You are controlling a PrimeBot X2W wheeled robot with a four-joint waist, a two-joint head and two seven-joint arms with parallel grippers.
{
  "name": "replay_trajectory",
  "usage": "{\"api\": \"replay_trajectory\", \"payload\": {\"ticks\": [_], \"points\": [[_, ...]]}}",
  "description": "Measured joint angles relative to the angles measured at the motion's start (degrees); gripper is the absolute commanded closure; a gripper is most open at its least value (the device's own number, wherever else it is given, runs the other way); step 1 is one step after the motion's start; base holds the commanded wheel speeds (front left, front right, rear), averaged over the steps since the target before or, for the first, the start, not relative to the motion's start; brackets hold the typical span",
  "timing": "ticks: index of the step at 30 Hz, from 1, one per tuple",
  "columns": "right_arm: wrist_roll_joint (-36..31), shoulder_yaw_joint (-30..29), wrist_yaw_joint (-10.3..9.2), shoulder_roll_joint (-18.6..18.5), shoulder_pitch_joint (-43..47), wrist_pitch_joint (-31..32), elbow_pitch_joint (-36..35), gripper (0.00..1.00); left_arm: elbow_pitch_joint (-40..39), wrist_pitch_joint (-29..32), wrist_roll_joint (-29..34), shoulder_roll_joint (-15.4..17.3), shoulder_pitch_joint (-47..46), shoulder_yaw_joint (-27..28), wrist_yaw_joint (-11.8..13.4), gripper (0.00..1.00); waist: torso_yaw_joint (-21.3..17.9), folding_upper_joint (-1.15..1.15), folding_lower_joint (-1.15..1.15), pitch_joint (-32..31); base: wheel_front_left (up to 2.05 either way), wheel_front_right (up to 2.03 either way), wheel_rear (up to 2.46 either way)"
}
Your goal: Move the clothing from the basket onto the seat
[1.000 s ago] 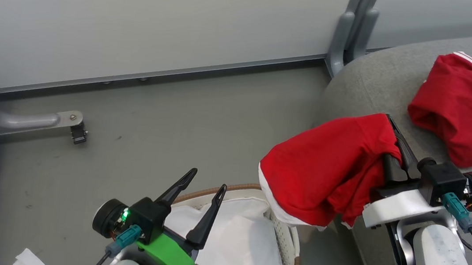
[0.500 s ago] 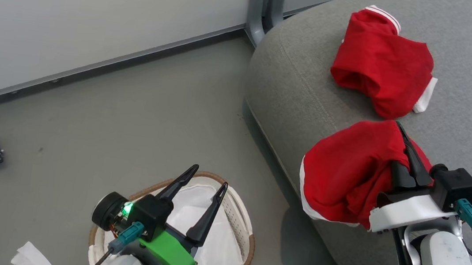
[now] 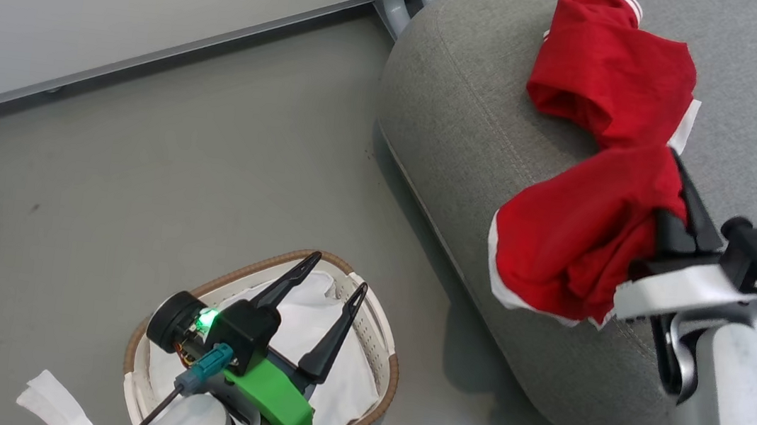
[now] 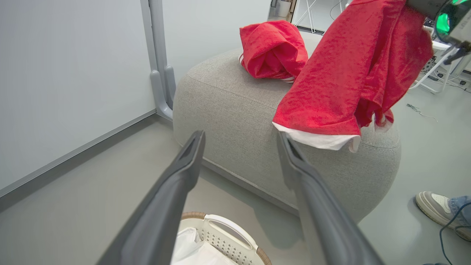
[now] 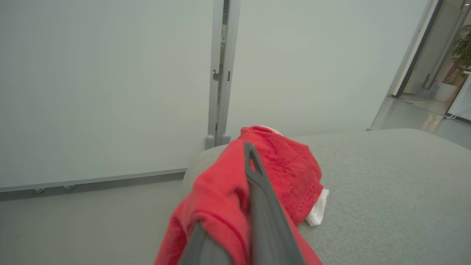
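My right gripper [image 3: 680, 183] is clamped shut on a soft red jersey with a white hem [image 3: 575, 242]. The cloth is bunched between the two dark fingers and drapes off them to my left, so all its weight hangs from that pinch. I hold it high, above the near rounded corner of the large grey woven seat cushion [image 3: 459, 129]. I judge this to be the carry just before release. The hem hangs out past the cushion's edge, so letting go here risks a slide to the floor; further in would be safer.

Just beyond my fingertips a second crumpled red jersey with striped white trim [image 3: 608, 75] lies on the cushion, close to the held cloth.

My left gripper [image 3: 339, 272] stands wide open and empty above the oval cream perforated basket with a brown rim [image 3: 381, 313], placed for another pick. A crinkly white liner [image 3: 345, 380] lies inside it. My arm covers the rest, so I cannot tell whether any clothing is left there.
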Motion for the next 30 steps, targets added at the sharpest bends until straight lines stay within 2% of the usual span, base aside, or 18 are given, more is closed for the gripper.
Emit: {"api": "replay_trajectory", "payload": {"ticks": [7,11,14,17,19,26,28,30], "points": [[-5.1,-6.7,0.00,-0.1,-16.8,0.0,1.2,1.00,-0.3,0.0,0.8,0.9,-1.9,0.0,0.0,0.00,2.6,0.00,0.00,2.7,0.00,0.00,0.00],[-10.3,-10.8,0.00,-0.9,-29.4,0.0,6.0,1.00,-1.0,0.0,1.2,1.7,-2.7,0.5,0.0,0.00,4.1,0.00,0.01,5.1,0.00,0.00,0.00],[-13.2,-14.7,0.00,-4.5,-38.4,0.0,10.6,1.00,-1.6,0.0,2.0,2.3,-3.9,-0.5,0.0,0.00,5.7,0.00,0.01,6.7,0.00,0.00,0.00],[-17.6,-18.8,0.00,-10.4,-45.5,0.0,15.8,1.00,-2.6,0.0,2.6,2.2,-5.1,-1.1,0.0,0.00,7.8,0.00,0.01,8.3,0.00,0.00,0.00],[-19.4,-20.9,0.00,-13.1,-48.6,0.3,18.7,1.00,-3.5,0.0,2.9,2.2,-5.8,-1.1,0.0,0.00,9.0,0.00,0.01,9.5,0.00,0.00,0.00],[-22.1,-28.2,0.00,-22.7,-50.1,0.6,27.3,1.00,-5.8,0.4,5.1,2.4,-7.7,-3.2,0.0,0.00,12.9,0.00,0.01,14.4,0.00,0.00,0.00],[-22.1,-31.2,0.00,-24.0,-48.2,0.4,29.4,1.00,-6.5,0.5,5.6,2.4,-8.3,-3.5,0.1,0.00,13.7,0.00,0.01,15.9,0.00,0.00,0.00],[-23.1,-33.5,0.00,-23.8,-44.9,0.3,31.8,1.00,-6.9,0.9,5.8,2.5,-8.6,-3.6,0.3,0.00,14.6,0.00,0.01,17.5,0.00,0.00,0.00]]}}
